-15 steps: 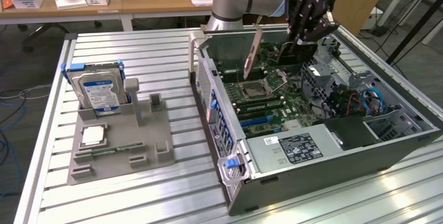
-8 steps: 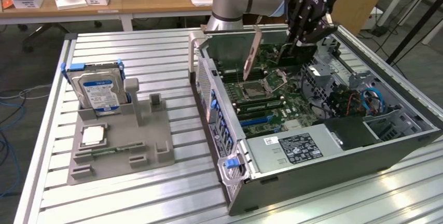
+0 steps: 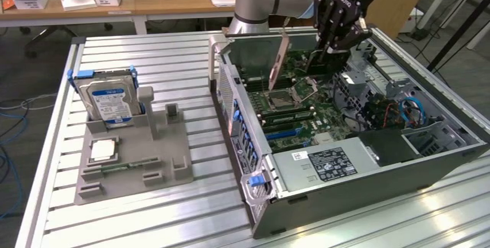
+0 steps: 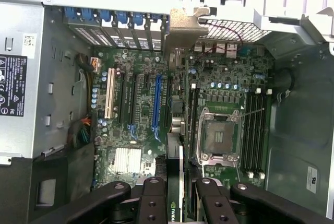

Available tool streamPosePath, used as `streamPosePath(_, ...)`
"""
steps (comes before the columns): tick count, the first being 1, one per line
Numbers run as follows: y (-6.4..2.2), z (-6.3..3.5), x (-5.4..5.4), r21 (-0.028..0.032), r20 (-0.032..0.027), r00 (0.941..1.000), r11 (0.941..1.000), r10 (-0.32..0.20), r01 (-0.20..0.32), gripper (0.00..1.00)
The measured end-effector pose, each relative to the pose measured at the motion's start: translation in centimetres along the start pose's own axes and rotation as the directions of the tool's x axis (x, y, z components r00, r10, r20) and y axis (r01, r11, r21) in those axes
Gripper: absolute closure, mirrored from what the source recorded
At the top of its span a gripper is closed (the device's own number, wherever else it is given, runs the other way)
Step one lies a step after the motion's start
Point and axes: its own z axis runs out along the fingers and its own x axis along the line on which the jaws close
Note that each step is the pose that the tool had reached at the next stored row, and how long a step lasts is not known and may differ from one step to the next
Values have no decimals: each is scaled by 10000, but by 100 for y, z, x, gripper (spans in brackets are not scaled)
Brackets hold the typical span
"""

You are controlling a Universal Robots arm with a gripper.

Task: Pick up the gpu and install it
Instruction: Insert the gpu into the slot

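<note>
gripper [image 4: 180, 198]: black two-fingered pincer, pinching one end of the card, inside the open case
gpu [image 4: 175, 179]: thin flat black rectangular card, held on edge over the green motherboard [image 4: 143, 98], between long blue slot [image 4: 156, 104] and square silver processor socket [image 4: 216, 138]
computer case [image 3: 345, 193]: open dark metal tower, on its side, toward the bench [image 3: 153, 213] edge at the exterior view's right
grey moulded holder [image 3: 134, 162]: toward the opposite edge, blue-labelled silver hard drive [image 3: 111, 101] upright in it

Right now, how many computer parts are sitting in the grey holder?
3. The blue-labelled hard drive stands upright at the holder's back; a square silver chip lies in front of it; a slim green memory stick lies nearer the camera. None looks hidden.
</note>
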Motion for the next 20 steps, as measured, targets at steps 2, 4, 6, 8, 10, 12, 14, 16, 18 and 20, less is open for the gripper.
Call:
streamPosePath(2, -1, 11, 0, 0, 0, 10000, 10000, 0, 0, 74)
streamPosePath(4, -1, 21, 0, 0, 1, 10000, 10000, 0, 0, 74)
streamPosePath(6, -2, 30, 0, 0, 0, 10000, 10000, 0, 0, 74)
streamPosePath(8, -2, 40, 1, 0, 0, 10000, 10000, -1, 1, 74)
streamPosePath(10, -3, 49, 1, 0, 0, 10000, 10000, -1, 1, 74)
streamPosePath(12, -4, 58, 1, 0, 0, 10000, 10000, -1, 1, 74)
streamPosePath(14, -4, 67, 1, 0, 0, 10000, 10000, -1, 1, 74)
streamPosePath(16, -5, 75, 1, 0, 0, 10000, 10000, -1, 1, 74)
streamPosePath(18, -5, 84, 2, 0, 0, 10000, 10000, -1, 1, 74)
streamPosePath(20, -6, 93, 2, 0, 0, 10000, 10000, -1, 1, 74)
